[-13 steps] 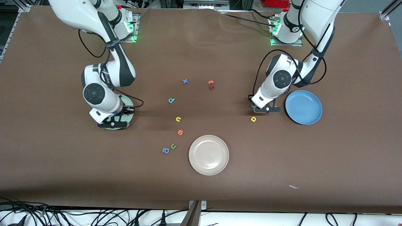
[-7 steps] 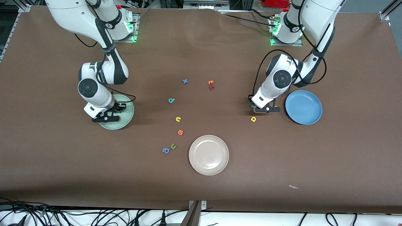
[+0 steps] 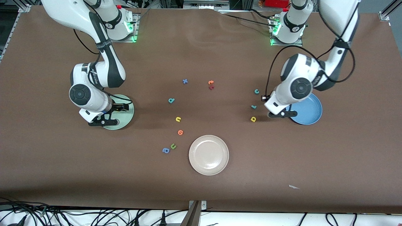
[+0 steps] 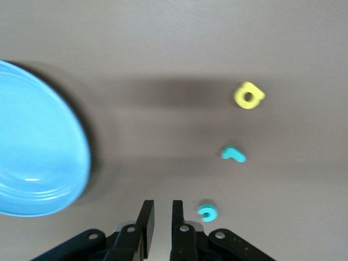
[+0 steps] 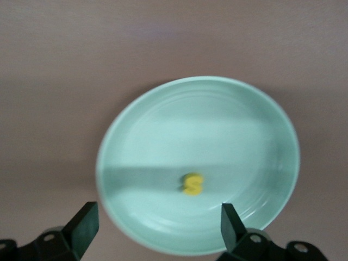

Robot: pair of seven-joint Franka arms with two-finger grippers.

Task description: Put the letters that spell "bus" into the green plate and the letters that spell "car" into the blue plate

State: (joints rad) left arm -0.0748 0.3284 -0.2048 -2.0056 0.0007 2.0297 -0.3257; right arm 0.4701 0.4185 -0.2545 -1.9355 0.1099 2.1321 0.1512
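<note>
My right gripper (image 3: 103,122) hangs open over the green plate (image 3: 125,114). In the right wrist view the yellow "s" (image 5: 192,184) lies in the green plate (image 5: 136,109), clear of the right gripper (image 5: 157,212). My left gripper (image 3: 280,115) is part open and empty, raised over the blue plate's (image 3: 309,110) rim. The teal "c" (image 3: 257,91), pale-teal "r" (image 3: 253,107) and yellow "a" (image 3: 253,119) lie on the table beside it. The teal "b" (image 3: 171,100) and yellow "u" (image 3: 178,119) lie mid-table.
A cream plate (image 3: 209,154) sits nearer the front camera, mid-table. Other letters lie around: blue "x" (image 3: 185,81), an orange and a dark-red letter (image 3: 211,84), an orange letter (image 3: 180,132), olive "u" (image 3: 173,146), blue "a" (image 3: 165,150). A paper scrap (image 3: 294,187) lies near the front edge.
The right gripper opened and shifted toward its own end of the table. The left gripper closed a little and moved from the "r" toward the blue plate, uncovering the "c".
</note>
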